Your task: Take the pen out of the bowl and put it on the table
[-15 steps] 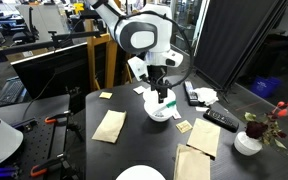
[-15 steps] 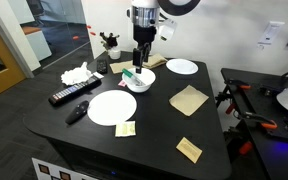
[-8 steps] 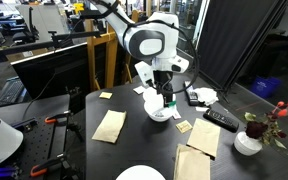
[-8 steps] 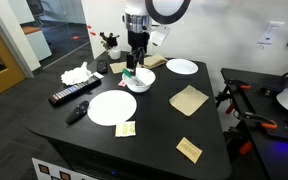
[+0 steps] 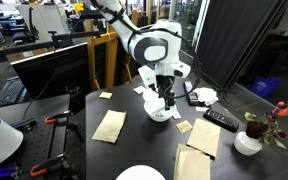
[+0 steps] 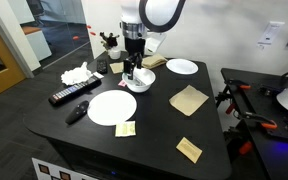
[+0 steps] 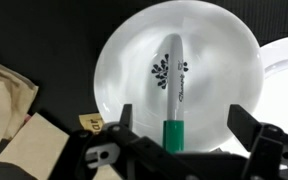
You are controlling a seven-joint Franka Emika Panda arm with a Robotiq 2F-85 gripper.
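Note:
The pen (image 7: 173, 90), white-grey with a green cap, lies in the round white bowl (image 7: 124, 70) in the wrist view. The gripper (image 7: 181, 125) hangs open straight above the bowl, one finger on each side of the pen's green end, not touching it. In both exterior views the gripper (image 5: 163, 98) (image 6: 131, 70) is lowered onto the bowl (image 5: 160, 114) (image 6: 140, 82) on the dark table (image 5: 144, 140) (image 6: 159, 125). The pen is partly hidden there by the gripper.
A flat white plate (image 6: 112, 107) lies before the bowl, another plate (image 6: 182, 66) behind it. A black remote (image 6: 69, 95), crumpled white paper (image 6: 77, 73), brown napkins (image 6: 189, 99) (image 5: 110, 125), small cards (image 6: 189, 149) and a flower vase (image 5: 248, 140) stand around.
The gripper has moved down towards the bowl and a little sideways over the pen. The pen and bowl have not moved.

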